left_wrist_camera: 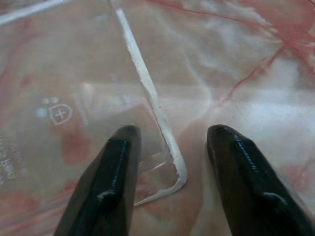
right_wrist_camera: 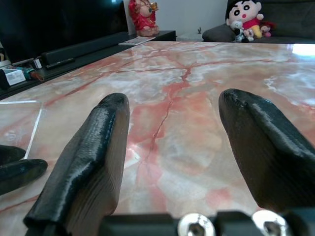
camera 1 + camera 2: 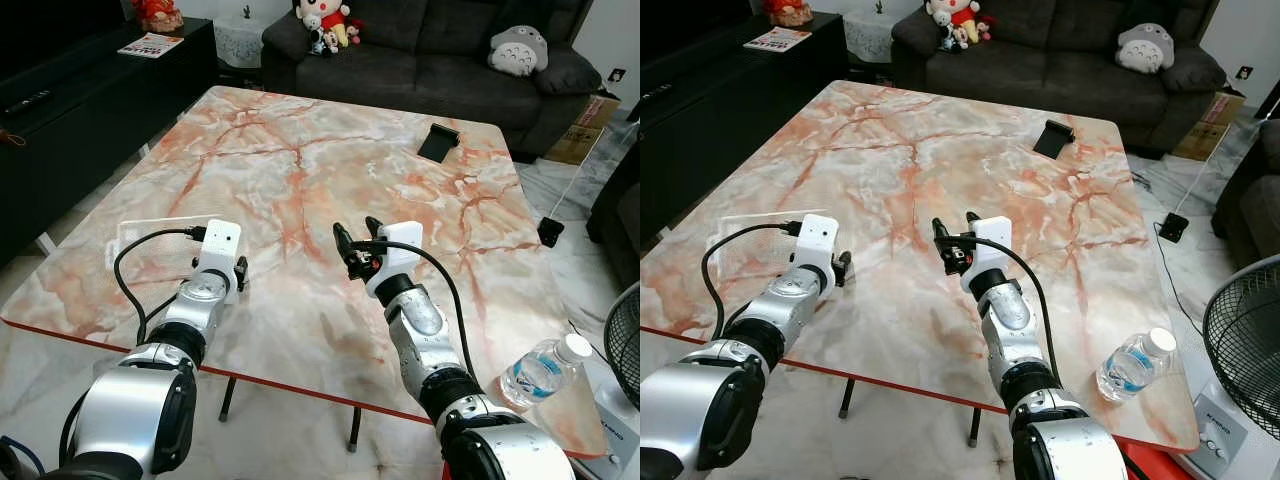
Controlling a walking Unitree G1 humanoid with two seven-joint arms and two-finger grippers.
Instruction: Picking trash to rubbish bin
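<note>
Left end effector [image 1: 165, 167] spread wide, fingers straddling corner edge of clear plastic wrapper [image 1: 74, 113], nothing pinched yet. Wrapper lies flat near left edge of tabletop [image 3: 300, 150]. Good grab probably needs fingertips low, one sliding under raised rim, since film looks thin and slippery. Right end effector [image 3: 356, 235] open, empty, hovering mid-table. Bottle [image 3: 540, 370] at near right corner.

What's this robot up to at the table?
It is clearing trash from the marble table. Its left gripper is open over the corner of a clear plastic package lying flat near the table's left edge, one finger on each side of its rim. The right gripper hovers open over bare marble. A water bottle lies at the table's right corner.
</note>
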